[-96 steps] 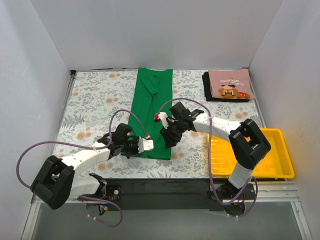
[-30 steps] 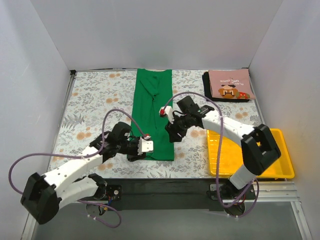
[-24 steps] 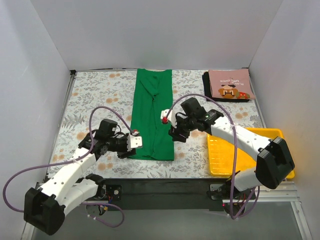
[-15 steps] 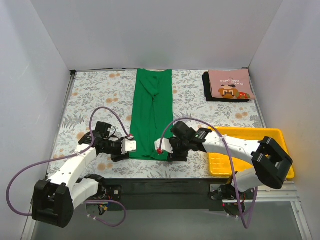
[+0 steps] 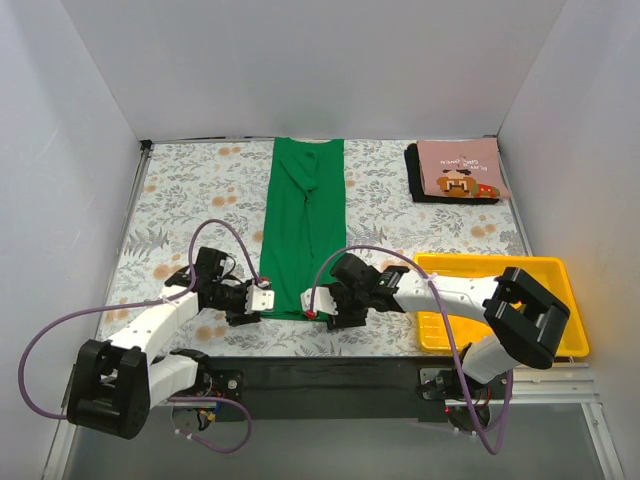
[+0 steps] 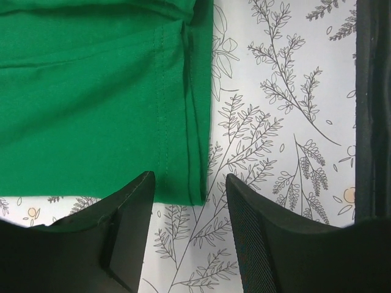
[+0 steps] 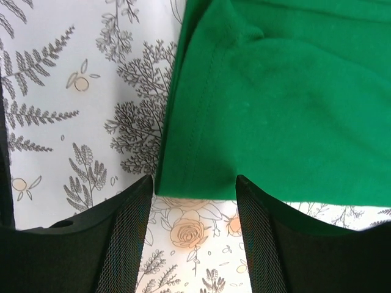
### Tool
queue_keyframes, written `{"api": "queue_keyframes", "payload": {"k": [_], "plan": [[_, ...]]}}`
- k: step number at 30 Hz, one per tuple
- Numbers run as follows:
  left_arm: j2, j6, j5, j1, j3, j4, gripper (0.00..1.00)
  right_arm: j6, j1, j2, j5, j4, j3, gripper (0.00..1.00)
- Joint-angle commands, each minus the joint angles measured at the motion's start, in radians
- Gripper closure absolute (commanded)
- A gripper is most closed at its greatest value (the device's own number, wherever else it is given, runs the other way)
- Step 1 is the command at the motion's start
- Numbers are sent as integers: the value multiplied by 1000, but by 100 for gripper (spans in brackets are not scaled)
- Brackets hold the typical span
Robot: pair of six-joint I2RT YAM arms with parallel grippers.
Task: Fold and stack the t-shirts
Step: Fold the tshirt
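While we look down from the top external camera, we see the green t-shirt (image 5: 303,230) lying as a long narrow strip folded lengthwise down the middle of the floral table (image 5: 190,190), its collar end at the far side and its hem at the near edge. The left gripper (image 5: 262,300) sits at the hem's near left corner and the right gripper (image 5: 312,303) at the near right corner, both low over the cloth. At the far right corner of the table, the pink t-shirt (image 5: 458,168) rests folded on top of the black t-shirt (image 5: 413,175), well apart from both arms. A yellow tray (image 5: 490,261) lies at the right, beside the right arm. From the left wrist camera we find the jaws spread apart, with the fingers (image 6: 125,226) standing on either side of the green t-shirt's (image 6: 91,110) stitched corner; we cannot tell whether they touch the cloth. From the right wrist camera we see the same on the other side: the fingers (image 7: 122,238) are parted, and the green t-shirt's (image 7: 275,122) corner lies in the gap between them, flat on the table, not pinched.
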Motion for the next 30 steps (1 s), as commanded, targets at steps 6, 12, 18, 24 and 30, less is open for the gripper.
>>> {"api": "queue_keyframes", "payload": {"k": [6, 12, 18, 24, 30], "plan": [[67, 70, 16, -2, -26, 45, 51, -5, 50, 45, -4, 59, -31, 39], [112, 18, -19, -47, -44, 78, 57, -6, 51, 111, 11, 86, -42, 47], [156, -80, -35, -57, -18, 118, 96, 17, 51, 125, 19, 68, -31, 88], [118, -140, -12, -120, 25, 100, 100, 34, 54, 108, 19, 34, 17, 99], [-72, -226, 43, -266, 63, -21, 100, 26, 126, -50, -36, -35, 24, 99]]}}
